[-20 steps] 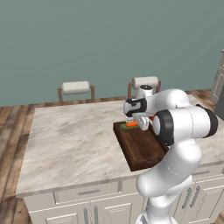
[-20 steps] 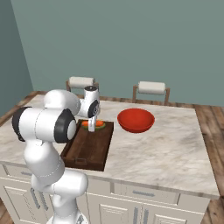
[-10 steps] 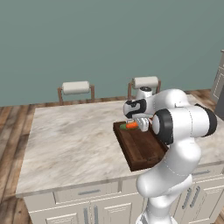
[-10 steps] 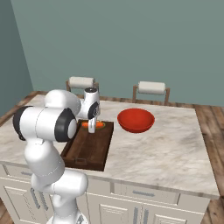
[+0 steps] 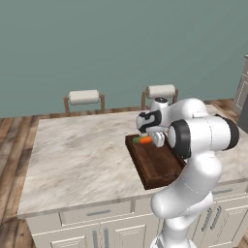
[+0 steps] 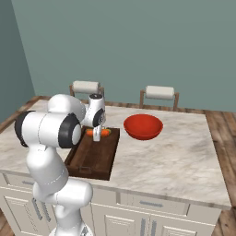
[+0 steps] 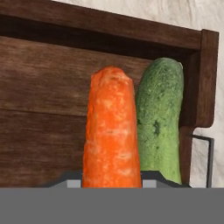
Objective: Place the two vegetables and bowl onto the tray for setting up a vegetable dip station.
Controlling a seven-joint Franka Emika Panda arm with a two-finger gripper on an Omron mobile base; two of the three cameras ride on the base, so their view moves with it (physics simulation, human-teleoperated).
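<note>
The dark wooden tray (image 5: 156, 168) lies on the marble island, near its front edge. My gripper (image 5: 156, 140) points down at the tray's far end, shut on the orange carrot (image 5: 146, 140). In the hand view the carrot (image 7: 111, 131) runs up from between my fingertips (image 7: 72, 179), side by side with the green cucumber (image 7: 159, 122) in the tray's corner (image 7: 205, 74). I cannot tell whether the carrot touches the tray floor. The red bowl (image 6: 143, 126) stands on the counter to the right of the tray (image 6: 94, 159), apart from it.
Two stools with white cushions (image 5: 84, 97) (image 5: 161, 91) stand behind the island. The marble top (image 5: 72, 160) stretches wide to the left of the tray. A metal handle (image 7: 209, 153) sticks out from the tray's short end near the cucumber.
</note>
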